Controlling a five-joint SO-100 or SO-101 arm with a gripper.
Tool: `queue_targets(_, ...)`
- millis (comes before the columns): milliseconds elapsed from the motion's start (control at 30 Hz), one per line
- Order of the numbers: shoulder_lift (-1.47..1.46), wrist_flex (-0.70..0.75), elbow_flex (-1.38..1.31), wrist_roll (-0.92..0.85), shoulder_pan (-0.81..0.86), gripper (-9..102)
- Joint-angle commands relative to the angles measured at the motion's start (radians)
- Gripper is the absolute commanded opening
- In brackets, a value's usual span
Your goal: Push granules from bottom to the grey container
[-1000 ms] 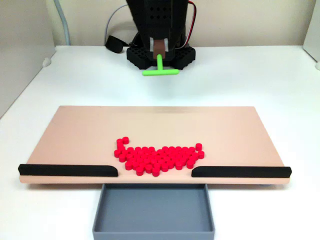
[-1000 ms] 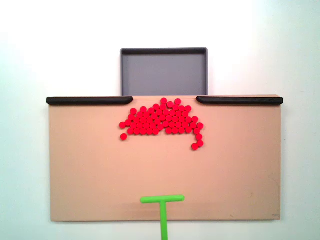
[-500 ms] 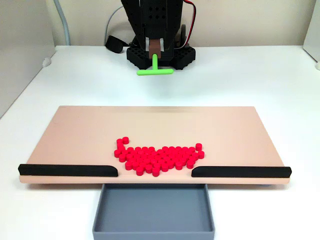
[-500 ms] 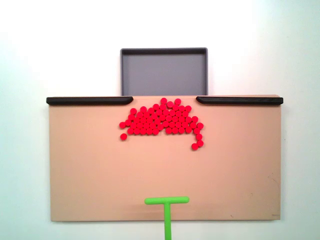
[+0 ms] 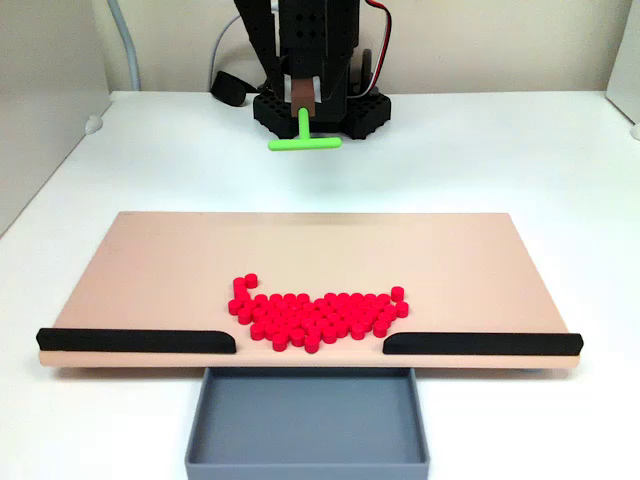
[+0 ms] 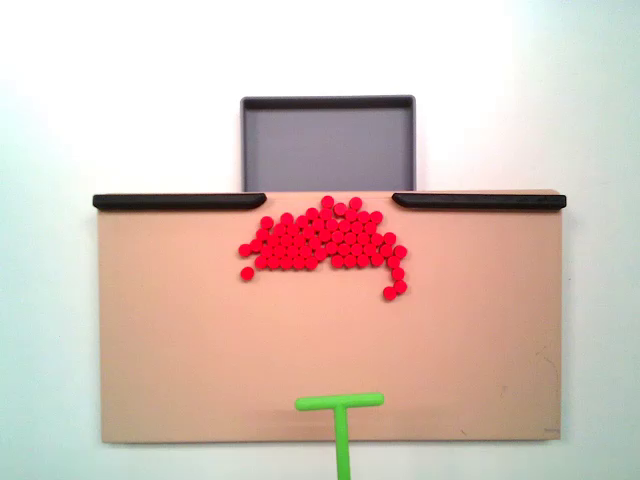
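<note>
The gripper (image 5: 303, 100), clamping the green T-shaped pusher (image 6: 340, 404), is shifting right, the granules (image 6: 322, 245) lying toward 12 o'clock.

This looks like a small robot test corner, maybe in a lab or office. A plain white table (image 5: 520, 150) stands by a bare wall (image 5: 500, 40). Wires (image 5: 225, 45) run down behind the black robot arm (image 5: 310, 40).

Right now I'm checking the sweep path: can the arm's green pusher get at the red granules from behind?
Probably yes. In the fixed view from above, the green pusher sits at the board's near edge, the granules lie ahead, and only bare tan board shows between them. The grey container waits beyond.
</note>
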Motion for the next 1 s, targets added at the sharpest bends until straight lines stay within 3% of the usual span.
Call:
queue_targets(0, 0.031, -0.002, -0.009, -0.006, -0.005, 0)
queue_targets(967, 0.052, -0.002, -0.009, 0.006, 0.014, 0)
